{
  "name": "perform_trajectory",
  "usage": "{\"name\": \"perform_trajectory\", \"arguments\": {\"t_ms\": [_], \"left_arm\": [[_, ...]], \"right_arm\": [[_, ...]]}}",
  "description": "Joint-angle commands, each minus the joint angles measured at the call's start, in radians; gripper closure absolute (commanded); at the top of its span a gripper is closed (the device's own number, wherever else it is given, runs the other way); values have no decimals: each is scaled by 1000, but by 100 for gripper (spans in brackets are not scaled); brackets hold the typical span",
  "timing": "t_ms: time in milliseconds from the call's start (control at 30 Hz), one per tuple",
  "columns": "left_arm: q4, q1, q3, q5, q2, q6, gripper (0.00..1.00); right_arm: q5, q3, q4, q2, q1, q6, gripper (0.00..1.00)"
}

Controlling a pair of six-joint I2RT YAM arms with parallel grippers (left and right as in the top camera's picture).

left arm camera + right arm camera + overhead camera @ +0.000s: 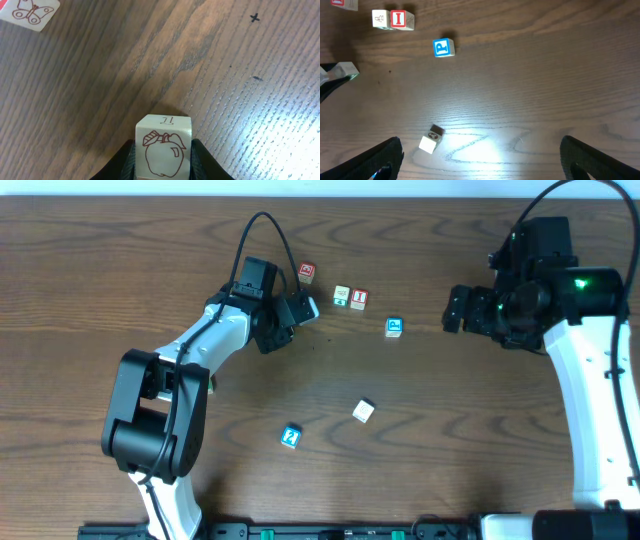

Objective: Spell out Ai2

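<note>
Nearest the base: blue block [291, 436], then white block [364, 411] lying skewed, both loose on the table [450, 440]. Left gripper [303, 310] has its jaws closed on the apple block [163, 150], 1 on its top face; whether it touches the wood, cannot tell. Right gripper [480, 160] has its jaws wide apart, holding nothing. Further out: 2nd blue block [394, 327], red I block [360, 299] touching pale block [342, 296], red block [306, 273] farthest.

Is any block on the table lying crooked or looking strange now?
Nothing damaged. The white block near the middle sits turned diagonally, unlike the neat pair of blocks farther back. The left gripper holds the apple block.
</note>
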Motion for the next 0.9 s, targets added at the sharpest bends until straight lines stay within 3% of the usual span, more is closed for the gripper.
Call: {"name": "perform_trajectory", "arguments": {"t_ms": [0, 167, 233, 333, 600, 733, 867], "left_arm": [[10, 0, 27, -79, 2, -114, 89], [18, 0, 36, -179, -21, -420, 87], [5, 0, 36, -229, -24, -520, 91], [-12, -2, 36, -325, -24, -599, 94], [-11, -89, 35, -710, -24, -536, 94], [7, -159, 35, -809, -15, -447, 94], [14, -193, 35, -813, 2, -431, 94]], "right_arm": [[10, 10, 0, -8, 8, -12, 1], [10, 9, 0, -8, 8, -12, 1], [10, 8, 0, -8, 9, -12, 1], [10, 8, 0, -8, 8, -12, 1], [10, 8, 0, -8, 8, -12, 1], [10, 7, 0, -8, 8, -12, 1], [10, 7, -1, -8, 9, -13, 1]]}}
